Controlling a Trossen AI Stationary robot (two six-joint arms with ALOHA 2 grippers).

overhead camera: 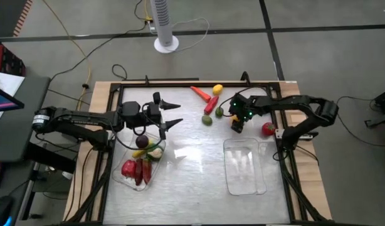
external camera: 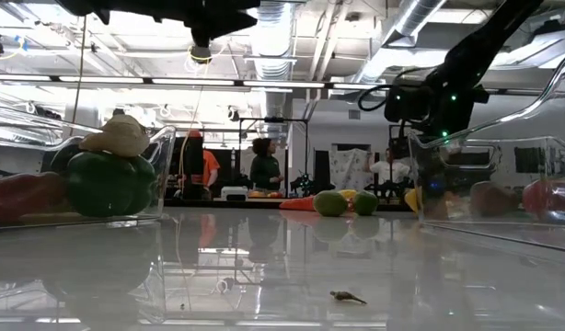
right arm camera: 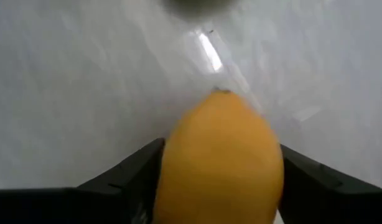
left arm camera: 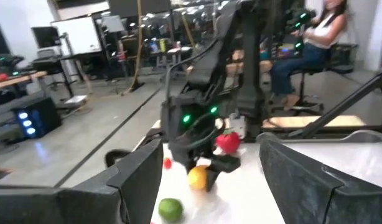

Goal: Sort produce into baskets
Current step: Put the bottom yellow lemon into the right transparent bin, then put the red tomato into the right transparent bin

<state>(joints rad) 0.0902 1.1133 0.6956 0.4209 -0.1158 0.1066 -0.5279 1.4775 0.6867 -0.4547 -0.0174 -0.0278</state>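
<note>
Right hand [right arm camera: 219, 186] clamped on orange-yellow fruit [right arm camera: 219, 162] above table; left hand [overhead camera: 174, 114] spread wide, empty.

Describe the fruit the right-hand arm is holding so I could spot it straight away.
Find the empty tray on the table's right half. Just beyond its far left corner hangs the right gripper, shut on an orange-yellow fruit. It is the only piece held between dark fingers; a red fruit lies to its right and two green ones to its left, on the table.

White fan [overhead camera: 165, 24] & cables on floor; people [external camera: 263, 165] in bkgd.
</note>
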